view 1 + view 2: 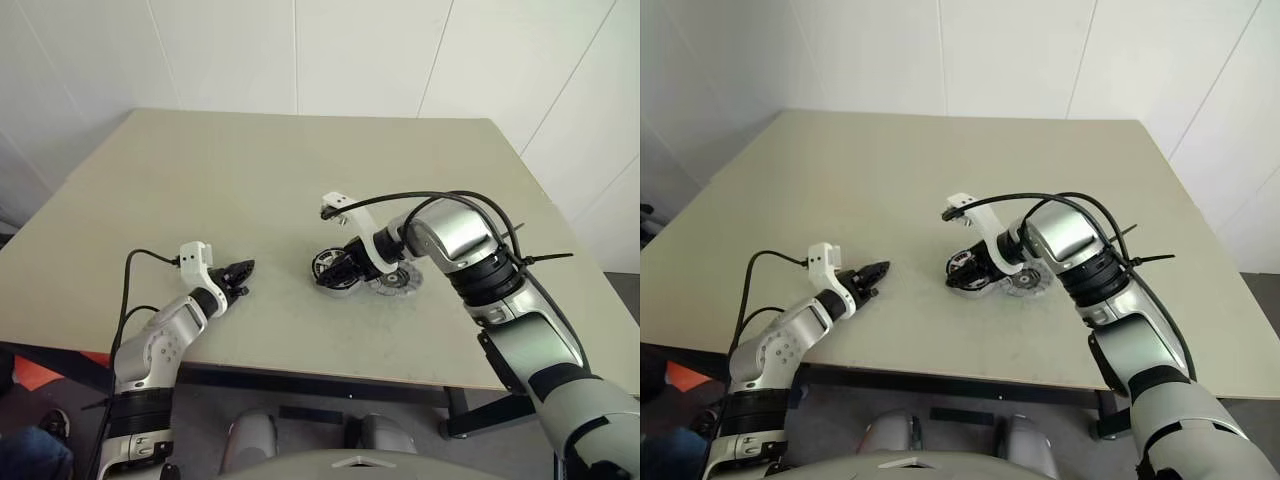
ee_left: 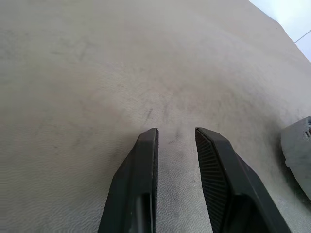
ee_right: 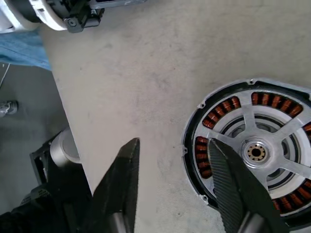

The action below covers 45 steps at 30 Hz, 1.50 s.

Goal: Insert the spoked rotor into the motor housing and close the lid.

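Starting at the right end effector [image 3: 173, 143]: parted wide, gripping nothing, bare tabletop [image 1: 250, 170] showing through the gap. Tilted steeply down, wrist bent across toward the robot's left. One black finger [image 3: 233, 184] overlapping the near rim of the motor housing [image 3: 256, 152]; cannot tell whether touching it or just above.

Lying flat under that finger: the motor housing, dark outer rim, ring of copper-brown windings, pale spokes running to a small central hub. Placed near the middle of the tabletop, slightly toward the robot's right.

Just beside the housing, on its right: the spoked rotor [image 1: 402, 281], grey, ribbed at the rim, flat on the tabletop and partly hidden under the right wrist. Not inside the housing. Cannot tell whether the two rims touch.

Black cable [image 1: 470, 200] looping over the right forearm.

Over to the left end effector [image 2: 177, 131]: fingers a little apart, a narrow gap between them, nothing held. Pointing forward and toward the housing, low over bare tabletop near the front edge, well apart from both parts. At the edge of the left wrist view, a grey part [image 2: 297, 155], too cropped to name.

Further out: white panelled wall [image 1: 300, 50] behind the tabletop; below its front left corner, a person's blue trouser leg [image 1: 30, 460] and a shoe [image 1: 52, 423].
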### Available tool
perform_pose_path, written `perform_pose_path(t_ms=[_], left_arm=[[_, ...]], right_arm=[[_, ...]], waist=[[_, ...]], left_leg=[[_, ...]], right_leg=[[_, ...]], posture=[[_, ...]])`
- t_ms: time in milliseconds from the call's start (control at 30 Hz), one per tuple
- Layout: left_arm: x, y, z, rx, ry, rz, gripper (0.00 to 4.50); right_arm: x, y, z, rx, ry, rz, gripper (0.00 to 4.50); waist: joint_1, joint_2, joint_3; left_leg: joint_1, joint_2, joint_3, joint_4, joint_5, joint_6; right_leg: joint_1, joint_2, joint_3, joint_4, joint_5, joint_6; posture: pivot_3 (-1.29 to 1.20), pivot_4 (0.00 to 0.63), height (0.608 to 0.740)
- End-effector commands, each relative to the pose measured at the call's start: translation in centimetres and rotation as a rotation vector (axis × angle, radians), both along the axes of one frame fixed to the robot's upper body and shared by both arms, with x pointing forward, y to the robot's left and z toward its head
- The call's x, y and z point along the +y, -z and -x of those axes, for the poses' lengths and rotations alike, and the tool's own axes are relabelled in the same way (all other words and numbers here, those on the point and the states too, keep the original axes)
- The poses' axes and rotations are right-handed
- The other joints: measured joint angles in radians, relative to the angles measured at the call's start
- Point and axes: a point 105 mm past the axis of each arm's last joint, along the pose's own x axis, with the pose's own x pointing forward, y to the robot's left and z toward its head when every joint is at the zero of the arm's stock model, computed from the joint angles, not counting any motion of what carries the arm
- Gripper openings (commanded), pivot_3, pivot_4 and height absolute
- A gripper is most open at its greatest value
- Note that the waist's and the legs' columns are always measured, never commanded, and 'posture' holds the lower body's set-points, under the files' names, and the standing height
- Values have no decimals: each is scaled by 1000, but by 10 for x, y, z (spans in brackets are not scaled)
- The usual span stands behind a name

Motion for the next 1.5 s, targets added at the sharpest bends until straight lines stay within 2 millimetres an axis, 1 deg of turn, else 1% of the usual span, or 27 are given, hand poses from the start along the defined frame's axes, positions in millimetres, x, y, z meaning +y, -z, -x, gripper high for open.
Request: perform_pose_path(t_ms=[33,67,133,167,200,233,267,300,333,400,467,500,533,600,633,667,700,733,767,900,967,1100,1200,1300,1400,1500], left_arm=[[7,-9,-4,-29,-12,-10,1311],[6,-10,-5,-31,-7,-10,1311],[3,-14,-7,-36,12,-1,1311],[2,-15,-7,-34,23,7,1311],[0,-17,-8,-33,35,13,1311],[-1,-17,-8,-30,43,18,1311],[-3,-18,-9,-28,55,19,1311],[-4,-18,-9,-26,65,18,1311],[-6,-17,-11,-23,71,16,1311],[-6,-17,-13,-21,78,13,1311],[-9,-19,-16,-25,90,13,1311],[-11,-20,-17,-28,96,15,1311],[-13,-21,-18,-29,105,15,1311],[-16,-21,-20,-29,117,12,1311],[-16,-21,-21,-28,121,11,1311],[-17,-21,-22,-29,126,9,1311],[-17,-22,-23,-31,130,8,1311],[-17,-23,-24,-32,133,6,1311],[-17,-24,-25,-34,137,5,1311],[-19,-25,-28,-38,149,-1,1311],[-20,-26,-29,-40,153,-2,1311],[-19,-26,-29,-40,156,-6,1311],[-16,-27,-29,-42,153,-12,1311],[-14,-28,-29,-43,149,-17,1311],[-11,-28,-29,-45,142,-21,1311],[-9,-29,-30,-47,135,-24,1311]], right_arm=[[6,-27,-1,-134,-68,-55,2584],[5,-33,-3,-173,-71,-64,2584],[2,-51,-11,-320,-99,-81,2584],[-2,-58,-16,-429,-129,-68,2584],[-11,-63,-26,-576,-158,-13,2584],[-19,-64,-34,-682,-181,46,2584],[-37,-64,-48,-800,-185,144,2584],[-54,-64,-60,-875,-179,233,2584],[-78,-61,-69,-923,-189,342,2584],[-107,-57,-75,-948,-219,455,2584],[-142,-55,-72,-906,-192,512,2584],[-155,-53,-69,-890,-189,539,2388],[-169,-47,-62,-859,-202,572,2134],[-185,-35,-52,-812,-228,615,1611],[-190,-32,-48,-796,-236,628,1215],[-194,-25,-39,-762,-253,622,867],[-195,-17,-29,-725,-274,608,529],[-194,-10,-22,-697,-284,587,183],[-192,-2,-15,-676,-289,566,13],[-177,21,-3,-634,-277,487,13],[-165,26,-1,-623,-251,425,13],[-147,23,-3,-633,-204,347,13],[-127,15,-9,-655,-146,259,13],[-113,3,-13,-666,-113,195,13],[-102,-5,-10,-670,-128,155,13],[-96,-8,-3,-666,-174,135,13]], waist=[[-2,0,0],[-1,0,0],[0,0,0],[2,0,0],[4,0,0],[7,0,0],[13,-1,0],[17,-1,-1],[22,-2,-1],[27,-2,-1],[26,-2,-1],[26,-2,-1],[27,-2,-1],[25,-1,-1],[24,-1,-1],[20,-1,-1],[20,-1,-1],[20,-1,-1],[18,-1,-1],[4,-1,-1],[-1,-1,-1],[-3,-1,-2],[-4,-1,-2],[-2,0,-2],[-1,0,-2],[0,0,-2]], left_leg=[[0,0,0,0,0,0],[0,0,0,-1,0,0],[0,0,0,-1,0,0],[0,0,0,-1,0,0],[0,0,0,-1,0,0],[0,0,0,-1,0,0],[0,0,0,-1,0,0],[0,-1,0,0,0,0],[0,-1,1,0,0,0],[0,-2,2,0,0,0],[-1,-2,2,0,0,1],[-1,-2,2,0,-1,2],[-2,-2,1,0,-1,3],[-2,-2,1,0,-3,6],[-3,-2,1,0,-4,7],[-3,-2,1,0,-4,8],[-3,-2,2,0,-4,9],[-4,-2,1,0,-4,9],[-4,-1,1,0,-4,9],[-2,-2,2,0,-4,8],[-2,-2,1,1,-4,8],[-1,-2,1,2,-4,9],[-1,-1,1,3,-4,9],[-1,-1,0,3,-4,9],[-1,-1,0,3,-4,9],[0,-1,0,3,-4,10]], right_leg=[[1,0,0,0,0,0],[1,0,0,0,0,0],[1,0,0,0,0,0],[1,0,0,0,0,0],[1,0,0,0,0,0],[1,0,0,-1,0,0],[1,0,0,-1,0,0],[1,0,0,-1,0,1],[1,-1,0,-2,0,1],[1,-1,0,-2,0,1],[1,0,0,-2,0,1],[1,0,0,-2,0,1],[1,0,0,-2,0,0],[0,0,0,-2,2,-4],[0,0,0,-2,3,-5],[1,0,0,-3,3,-4],[1,0,0,-3,3,-4],[1,0,0,-3,0,1],[1,0,0,-3,-1,2],[2,0,0,-2,-1,2],[3,0,0,-2,-1,2],[5,0,0,-2,-1,3],[5,0,-1,-2,-1,2],[5,0,-1,-1,-1,2],[4,0,-1,-2,-1,2],[4,0,-1,-2,-1,2]], posture=[[0,0,740],[0,0,740],[0,0,740],[0,0,740],[0,0,740],[0,0,740],[0,0,740],[0,0,740],[0,0,740],[0,0,740],[0,0,740],[0,0,740],[0,0,740],[0,0,740],[0,0,740],[0,0,740],[0,0,740],[0,0,740],[0,0,740],[0,0,740],[0,0,740],[0,0,740],[0,0,740],[0,0,740],[0,0,740],[0,0,740]])
